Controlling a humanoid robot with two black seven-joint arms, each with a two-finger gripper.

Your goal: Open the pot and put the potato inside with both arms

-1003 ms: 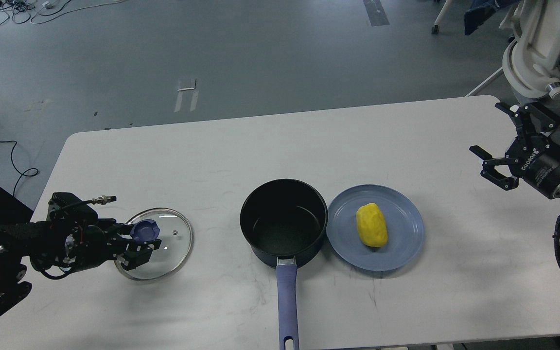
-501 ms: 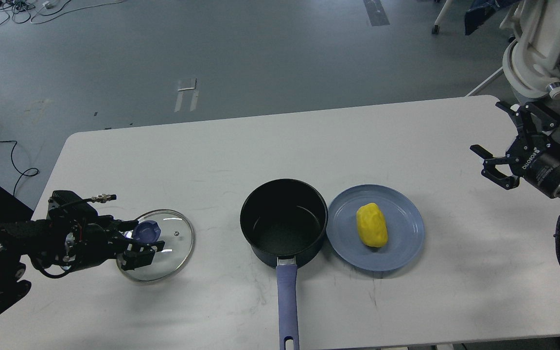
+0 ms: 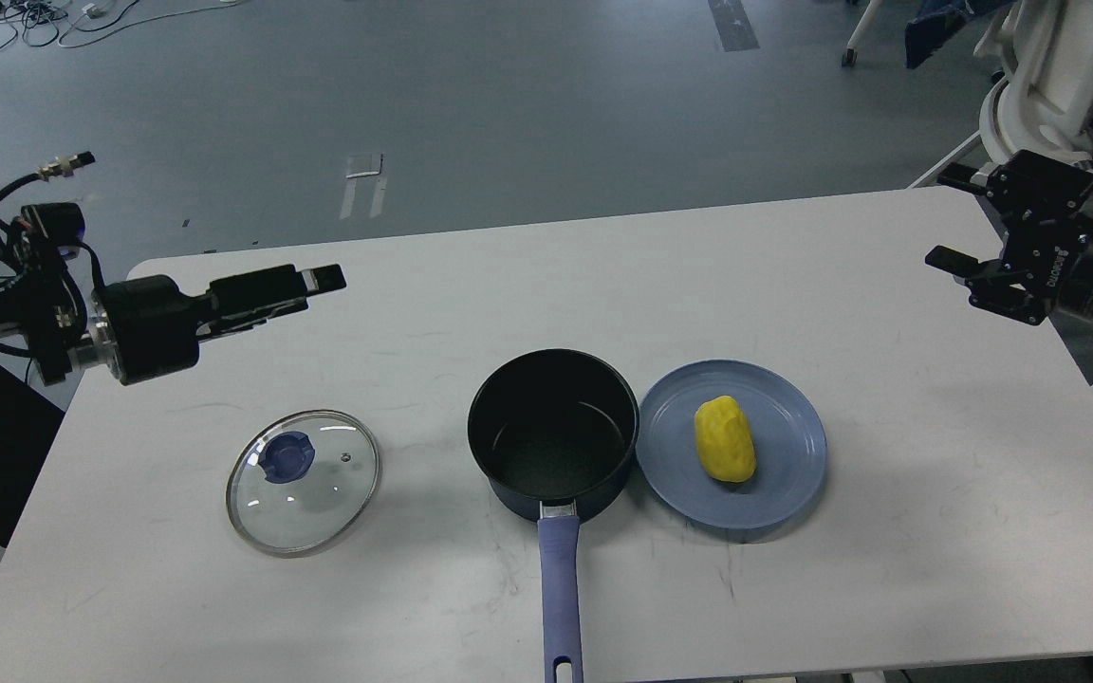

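Dark navy saucepan [image 3: 553, 434] stands lidless near the counter's [image 3: 509, 275] front edge, its blue-purple handle's end cut off; left fingers' [image 3: 317, 279] gap unreadable, seen edge-on; right fingers [image 3: 947, 256] spread, empty.

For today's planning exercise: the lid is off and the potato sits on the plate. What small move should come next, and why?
Probably bring the right end effector down toward the potato on the plate: the pot stands open and empty, and the lid lies beside it.
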